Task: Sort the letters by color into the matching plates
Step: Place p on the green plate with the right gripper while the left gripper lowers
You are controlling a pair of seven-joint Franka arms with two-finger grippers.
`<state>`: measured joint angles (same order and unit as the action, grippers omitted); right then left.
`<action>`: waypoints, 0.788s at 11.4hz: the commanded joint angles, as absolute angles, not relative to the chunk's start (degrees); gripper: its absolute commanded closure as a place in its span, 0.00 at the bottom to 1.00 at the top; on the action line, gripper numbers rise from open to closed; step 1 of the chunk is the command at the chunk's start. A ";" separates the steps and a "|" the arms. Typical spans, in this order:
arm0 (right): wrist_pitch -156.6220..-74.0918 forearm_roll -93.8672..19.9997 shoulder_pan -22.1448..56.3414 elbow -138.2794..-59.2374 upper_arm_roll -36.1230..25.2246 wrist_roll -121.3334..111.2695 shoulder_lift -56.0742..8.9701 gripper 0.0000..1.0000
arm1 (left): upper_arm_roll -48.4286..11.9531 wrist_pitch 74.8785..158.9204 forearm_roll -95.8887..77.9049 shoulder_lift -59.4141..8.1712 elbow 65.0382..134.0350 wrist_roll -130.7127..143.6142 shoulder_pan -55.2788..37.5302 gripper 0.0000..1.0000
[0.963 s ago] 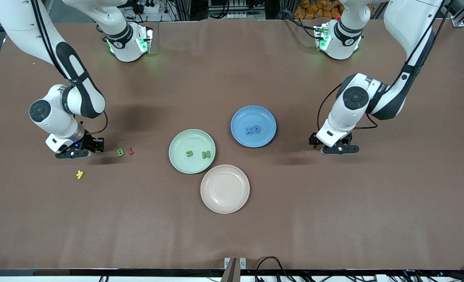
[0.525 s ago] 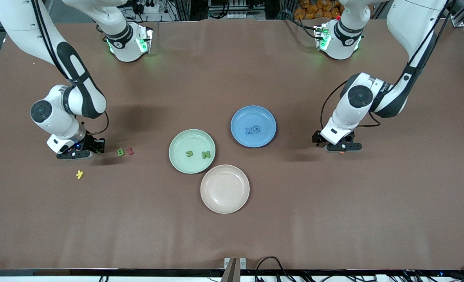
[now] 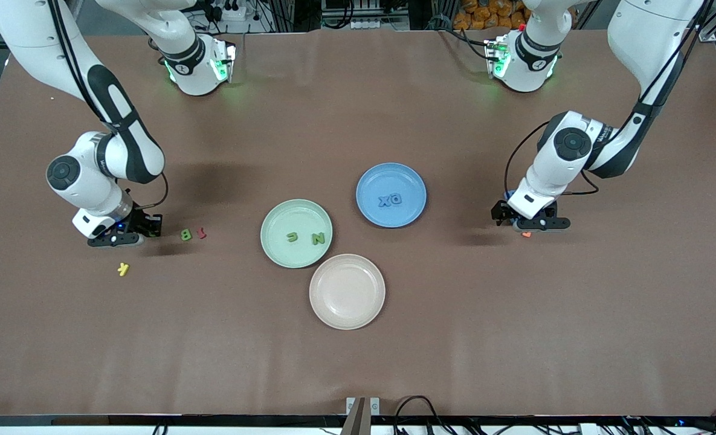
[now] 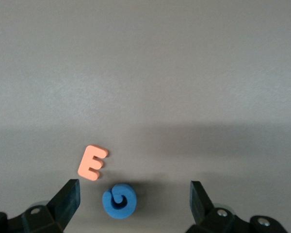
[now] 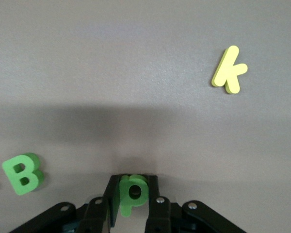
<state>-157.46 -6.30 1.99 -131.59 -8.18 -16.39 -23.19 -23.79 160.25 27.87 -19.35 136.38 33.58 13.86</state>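
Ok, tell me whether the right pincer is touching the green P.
Touching. The right wrist view shows the right pincer shut on the green P, a finger pressed against each side.

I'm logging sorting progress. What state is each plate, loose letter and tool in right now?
Pale mint green plate: holds green N and S.
Medium blue plate: holds blue X and D.
Beige plate: empty.
Green letter P: gripped.
Green letter B: loose on table.
Blue round letter: on table, between open fingers.
Left tool: open.
Right tool: shut on P.
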 commanded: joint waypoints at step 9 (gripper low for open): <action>-141.59 -9.05 10.09 -121.56 -7.56 0.76 -19.25 0.79 | -24.52 164.96 32.95 -21.26 139.13 31.55 19.15 0.15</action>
